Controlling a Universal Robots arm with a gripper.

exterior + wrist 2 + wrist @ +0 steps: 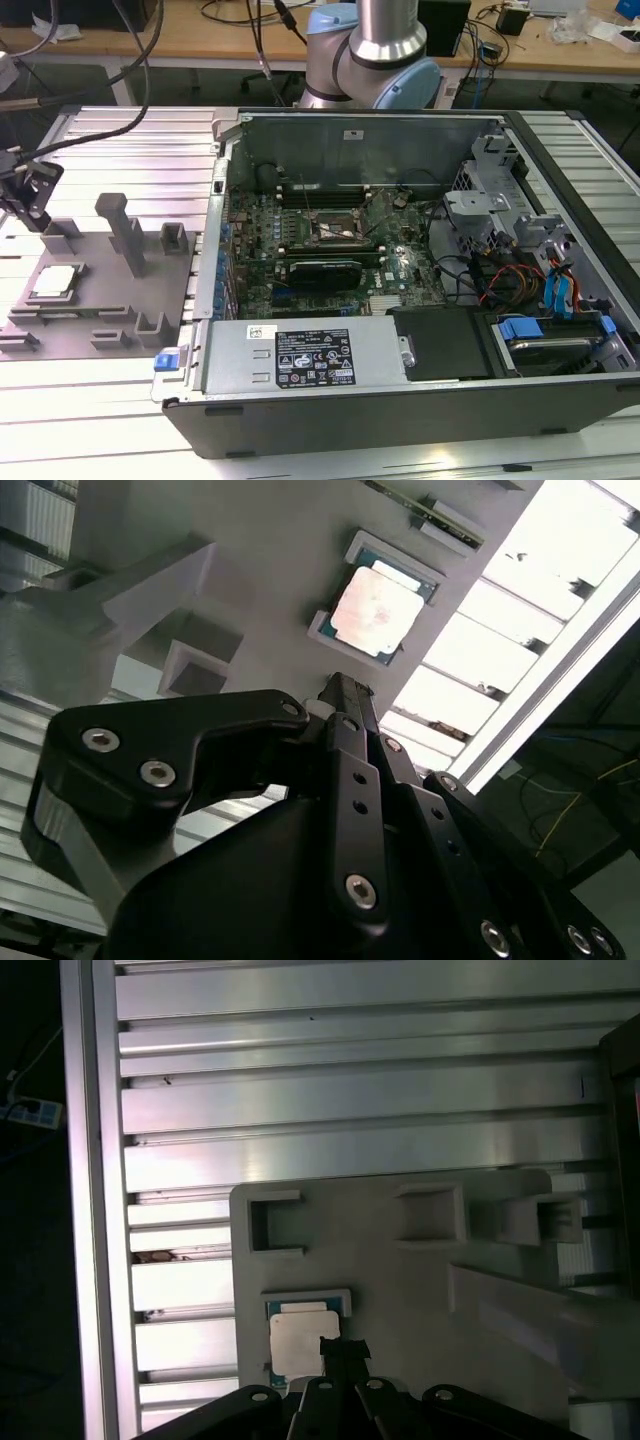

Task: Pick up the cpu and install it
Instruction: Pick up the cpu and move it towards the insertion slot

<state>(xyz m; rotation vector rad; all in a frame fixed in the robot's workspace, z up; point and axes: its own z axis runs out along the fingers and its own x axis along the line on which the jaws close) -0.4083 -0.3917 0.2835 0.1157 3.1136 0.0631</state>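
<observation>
On the slatted metal desk (pixel 100 410), to the exterior view's left of the open computer case (pixel 450 415), sits a grey fixture plate (pixel 105 305), above it hangs the black hand (pixel 37 215), closed on nothing, and the cpu (pixel 55 282), square and pale silver, lies flat in the plate's recess

I have the pincer (pixel 36 215) at the scene's left, pointing down, jaws closed and empty; the arm (pixel 385 40) rises at far centre.
</observation>
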